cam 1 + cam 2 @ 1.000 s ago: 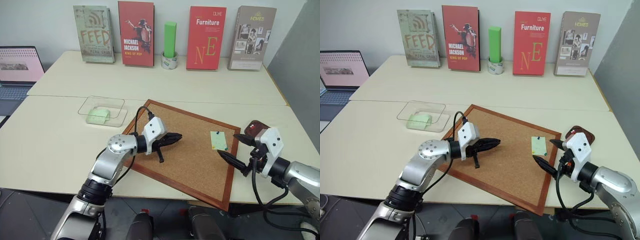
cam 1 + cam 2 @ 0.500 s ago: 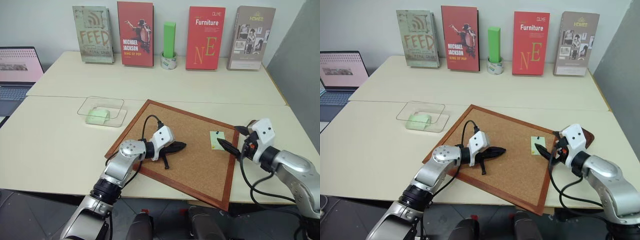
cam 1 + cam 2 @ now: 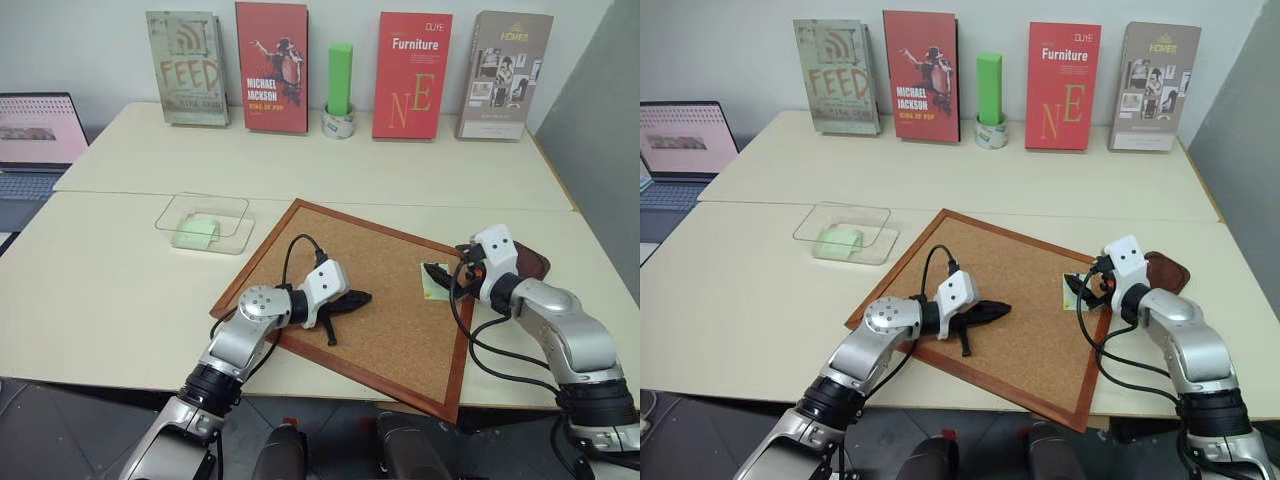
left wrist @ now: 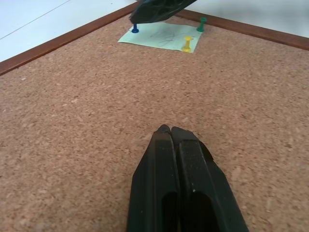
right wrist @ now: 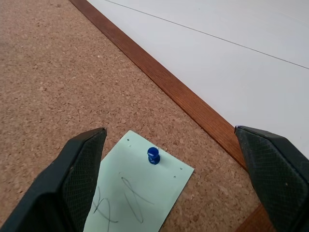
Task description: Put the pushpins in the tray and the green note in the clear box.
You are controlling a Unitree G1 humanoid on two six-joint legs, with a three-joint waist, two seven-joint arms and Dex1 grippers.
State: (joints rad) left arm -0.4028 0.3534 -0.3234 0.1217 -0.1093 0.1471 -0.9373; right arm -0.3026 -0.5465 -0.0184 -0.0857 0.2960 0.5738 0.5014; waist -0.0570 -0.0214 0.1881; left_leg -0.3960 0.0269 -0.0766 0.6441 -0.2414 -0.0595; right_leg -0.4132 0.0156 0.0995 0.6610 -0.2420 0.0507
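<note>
cork board (image 3: 370, 300) on a pale bench (image 3: 110, 290) carries the green note (image 4: 161, 36), pinned near the board's right edge by blue (image 5: 153, 155), green (image 4: 202, 22) and yellow (image 4: 187, 44) pushpins. right gripper (image 5: 169, 179), jaws spread, straddles the blue pin; a skewed close may tear the note or flick the pin away. left gripper (image 4: 169, 133), jaws pressed together, rests mid-board. tray (image 3: 528, 262) lies right of the board, clear box (image 3: 205, 222) left, books (image 3: 272, 66) behind.

Cream tables (image 3: 300, 160) against pale wall (image 3: 90, 40); grey partition (image 3: 600, 130) right.
</note>
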